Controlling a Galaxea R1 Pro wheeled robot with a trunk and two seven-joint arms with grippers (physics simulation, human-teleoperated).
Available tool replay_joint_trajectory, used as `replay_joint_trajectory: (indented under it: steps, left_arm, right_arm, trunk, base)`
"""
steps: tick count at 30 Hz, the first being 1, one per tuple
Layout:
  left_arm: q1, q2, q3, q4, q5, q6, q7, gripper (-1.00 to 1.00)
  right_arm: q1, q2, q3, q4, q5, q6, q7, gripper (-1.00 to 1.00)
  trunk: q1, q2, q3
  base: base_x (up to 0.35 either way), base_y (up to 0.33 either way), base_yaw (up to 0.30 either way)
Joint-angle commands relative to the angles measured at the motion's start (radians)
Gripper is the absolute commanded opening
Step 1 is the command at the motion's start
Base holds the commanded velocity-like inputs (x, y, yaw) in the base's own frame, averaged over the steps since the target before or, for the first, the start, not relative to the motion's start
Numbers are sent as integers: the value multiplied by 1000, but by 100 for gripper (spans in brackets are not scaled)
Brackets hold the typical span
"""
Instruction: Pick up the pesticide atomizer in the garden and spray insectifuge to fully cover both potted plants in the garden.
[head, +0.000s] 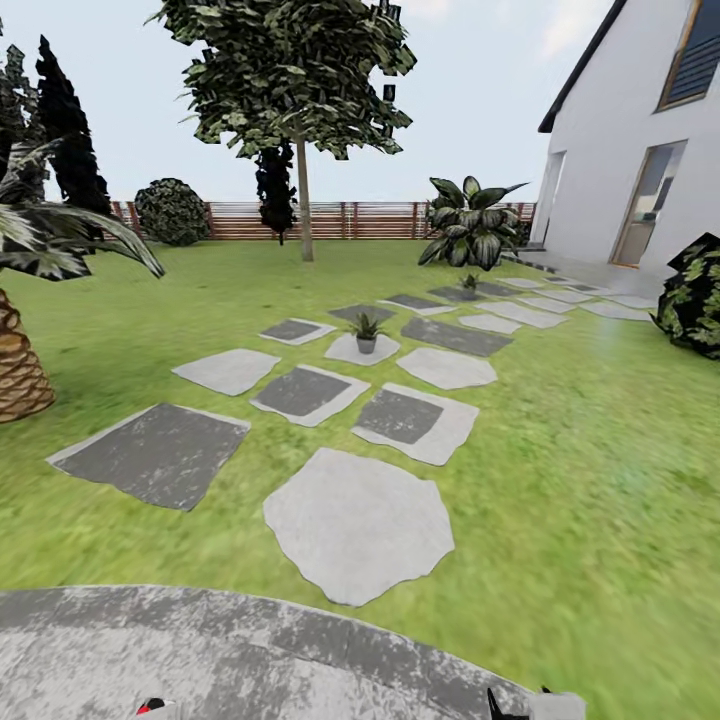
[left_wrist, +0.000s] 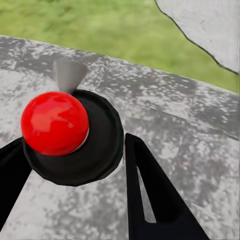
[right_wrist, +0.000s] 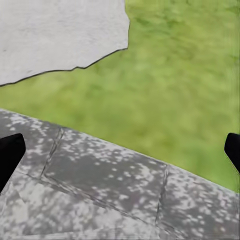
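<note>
Head view: a lawn (head: 600, 480) crossed by grey and white stepping stones (head: 357, 525) that run from the round grey patio (head: 200, 650) at 6 o'clock toward the white house (head: 630, 150) at 2 o'clock. One potted plant (head: 366, 333) stands on a pale stone near the centre; the second potted plant (head: 470, 283) stands farther along the path toward 1 o'clock, just before a large broad-leaved shrub (head: 468, 222). A palm trunk (head: 18, 365) sits at 9 o'clock, a tall tree (head: 300, 90) at 12 o'clock, and a brown slatted fence (head: 330, 220) closes the far edge. Left wrist view: the left gripper (left_wrist: 75, 165) has its two dark fingers (left_wrist: 150, 190) on either side of the spray bottle (left_wrist: 75, 145), seen from above with its red top and a grey nozzle; the jaws appear clenched on it over the patio paving. The bottle's red top also peeks in at the lower edge of the head view, about 7 o'clock. Right wrist view: the right gripper (right_wrist: 120, 150) has its fingertips (right_wrist: 10, 155) spread wide, released and holding nothing, above the patio rim where it meets the grass.
</note>
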Motion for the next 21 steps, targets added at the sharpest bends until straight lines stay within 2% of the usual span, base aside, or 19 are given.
replay_joint_trajectory:
  steps: [1, 21]
  left_arm:
    - [-1, 0, 0, 1, 10, -3, -5, -100]
    - [-1, 0, 0, 1, 10, -3, -5, -100]
  right_arm:
    - [-1, 0, -2, 1, 2, -3, 0, 100]
    - [-1, 0, -3, 1, 2, -3, -1, 100]
  trunk:
    - [0, 0, -1]
    - [0, 0, -1]
  base:
    - [338, 0, -5]
    - [338, 0, 0]
